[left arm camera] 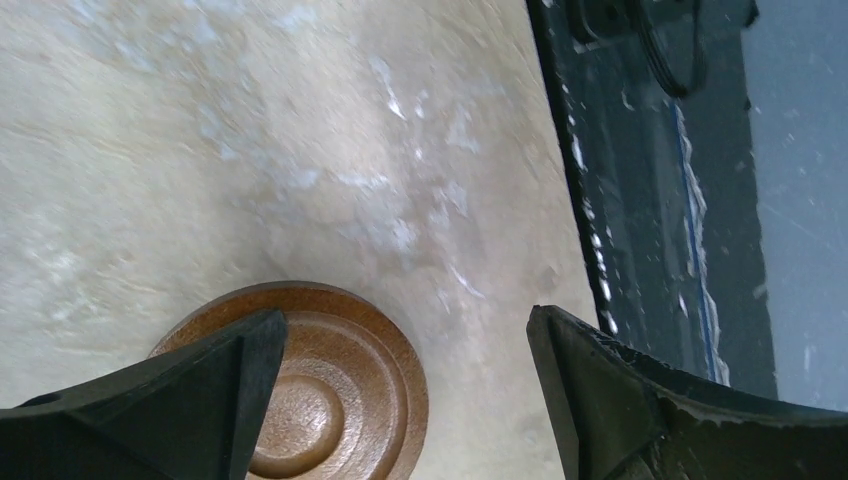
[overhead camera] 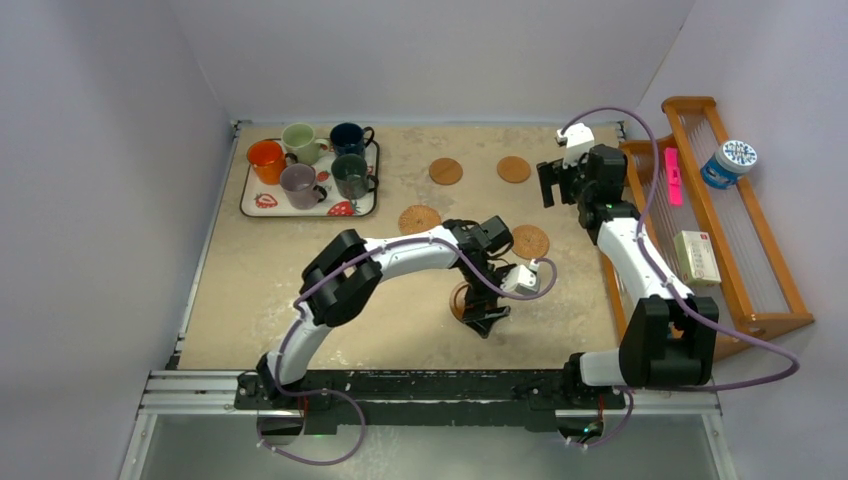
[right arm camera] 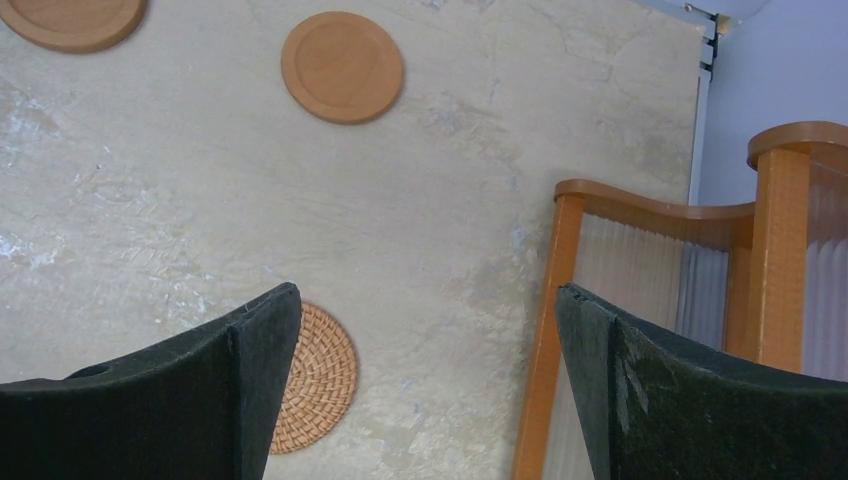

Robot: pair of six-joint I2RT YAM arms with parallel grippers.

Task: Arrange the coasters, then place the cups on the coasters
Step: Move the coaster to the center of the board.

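Hovering above ringed coaster [left arm camera: 330,400]: left end effector [left arm camera: 405,320], apart | right end effector [right arm camera: 428,295]: apart

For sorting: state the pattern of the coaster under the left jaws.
The coaster is dark brown with concentric rings; left wrist view.

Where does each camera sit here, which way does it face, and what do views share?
Top external: high behind the bases, looking down on the table, left arm and right arm in full.
Left wrist: on the left arm, pointing down at the ringed coaster near the table's front edge; open left fingers show.
Right wrist: on the right arm, facing the far right corner past a woven coaster and rack; open right fingers show.
Shared: top and left wrist both show the ringed coaster.
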